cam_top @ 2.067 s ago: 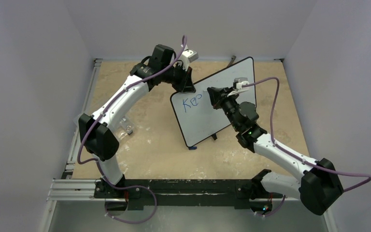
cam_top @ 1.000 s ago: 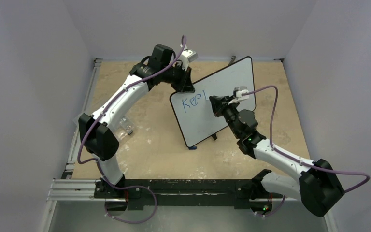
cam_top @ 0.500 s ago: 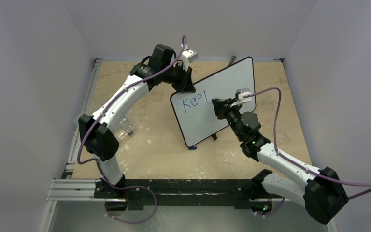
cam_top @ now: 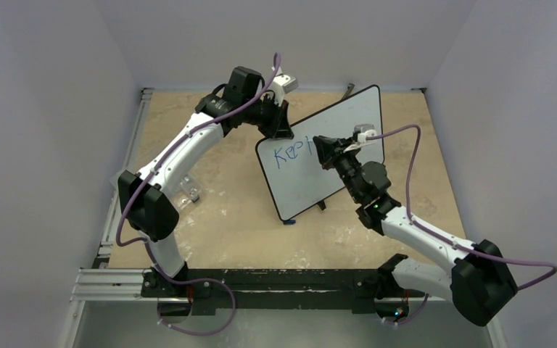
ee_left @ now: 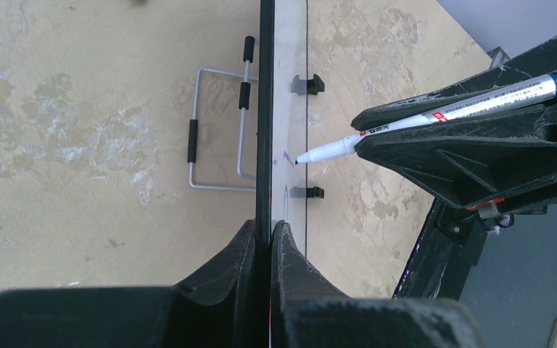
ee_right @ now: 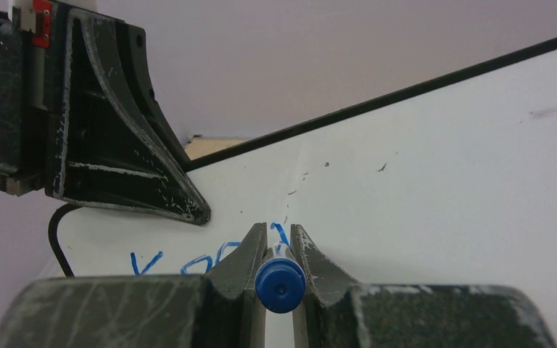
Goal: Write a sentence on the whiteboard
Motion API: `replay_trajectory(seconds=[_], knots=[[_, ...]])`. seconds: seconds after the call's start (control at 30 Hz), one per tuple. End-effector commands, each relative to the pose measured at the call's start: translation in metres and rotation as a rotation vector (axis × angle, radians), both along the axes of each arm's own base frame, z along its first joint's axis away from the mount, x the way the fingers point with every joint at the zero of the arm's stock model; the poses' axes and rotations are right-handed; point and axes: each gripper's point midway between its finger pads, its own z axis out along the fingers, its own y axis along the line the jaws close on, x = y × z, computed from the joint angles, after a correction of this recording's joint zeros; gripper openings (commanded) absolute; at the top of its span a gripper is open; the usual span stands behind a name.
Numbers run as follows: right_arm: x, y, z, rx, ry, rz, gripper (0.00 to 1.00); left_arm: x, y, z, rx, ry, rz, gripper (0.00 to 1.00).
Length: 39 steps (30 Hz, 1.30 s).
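Nearest you, the black mounting rail (cam_top: 275, 279) carries both arm bases at the table's near edge. From there your right arm reaches up and left to the whiteboard (cam_top: 341, 116). The board stands tilted on the sandy tabletop (cam_top: 225, 217), about mid-table and right of centre, with its written face toward that arm.

Your right gripper (cam_top: 319, 149) is pinched narrow on a white marker (ee_left: 435, 114) with a blue end cap. In the right wrist view the cap sits between the two fingers (ee_right: 243, 268), which press it from both sides. The marker's tip is at the board's glossy face, just right of the writing. You cannot tell from these views whether it actually touches.

The sentence (cam_top: 290, 152) is in blue along the upper left part of the board. It reads about "Keep" so far, and the gripper partly hides the last letter.

Further back, your left gripper (ee_left: 265, 230) is clamped on the board's thin black rim at its upper left edge. One finger lies on each side, and the jaws are almost together.

Beyond that grip, the left wrist view shows two small black feet (ee_left: 309, 83) at the board's lower edge. A wire stand (ee_left: 217, 130) with black sleeves is on the table behind the board.
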Motion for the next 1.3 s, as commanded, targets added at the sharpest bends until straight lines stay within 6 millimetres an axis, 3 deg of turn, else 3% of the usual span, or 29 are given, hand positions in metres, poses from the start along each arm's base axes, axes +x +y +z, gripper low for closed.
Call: replay_trajectory(seconds=[0.0, 0.37, 0.73, 1.27], knots=[[0.004, 0.003, 0.050, 0.071, -0.122, 0.006, 0.00, 0.025, 0.016, 0.005, 0.081, -0.133, 0.061, 0.00], [0.017, 0.003, 0.042, 0.071, -0.091, -0.037, 0.00, 0.024, 0.018, 0.004, 0.086, -0.137, 0.062, 0.00], [0.029, -0.019, 0.027, 0.051, -0.020, -0.178, 0.00, 0.025, 0.017, 0.001, 0.090, -0.135, 0.060, 0.00], [0.021, -0.017, 0.002, 0.031, 0.035, -0.142, 0.00, 0.027, 0.017, 0.000, 0.094, -0.131, 0.065, 0.00]])
